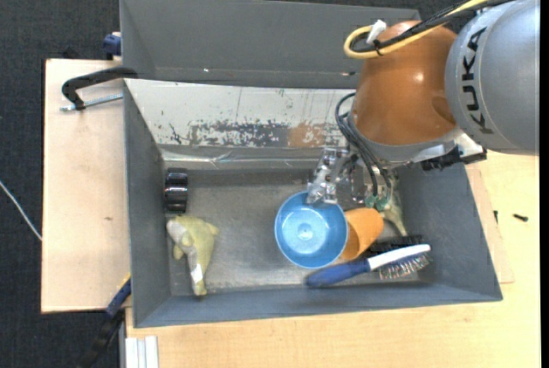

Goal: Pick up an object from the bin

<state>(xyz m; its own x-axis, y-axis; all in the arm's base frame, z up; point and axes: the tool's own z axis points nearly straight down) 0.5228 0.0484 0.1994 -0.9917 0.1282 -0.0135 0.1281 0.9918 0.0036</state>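
1. The gripper [347,184] hung low inside the grey metal bin [146,212], under the arm's rounded orange wrist cover [401,92]. It was in the right half of the bin as the camera view showed it, close to the back wall.
2. Whether the gripper was open or closed could not be told, because its metal parts were tangled with dark cables and partly hidden beneath the cover.
3. Just in front of the gripper and slightly to its left in the view lay a round blue plastic cup [307,232], its open mouth turned up toward the camera. Its back rim lay right at the gripper's lower end, though actual contact could not be made out.
4. Just in front of the gripper and slightly to its right lay an orange plastic cup [365,227]. It pressed against the blue cup's right side and was partly covered by it.
5. Beyond both cups, farther in front of the gripper, lay a brush with a blue handle, white head and dark bristles [371,262]. It lay along the front wall, its handle end running leftward below the blue cup.
6. Well apart to the gripper's left, a small black cylinder [176,190] sat near the left wall.
7. Also well to the left, and nearer the front, lay a pale yellow-green crumpled soft thing [192,241], just in front of the black cylinder.
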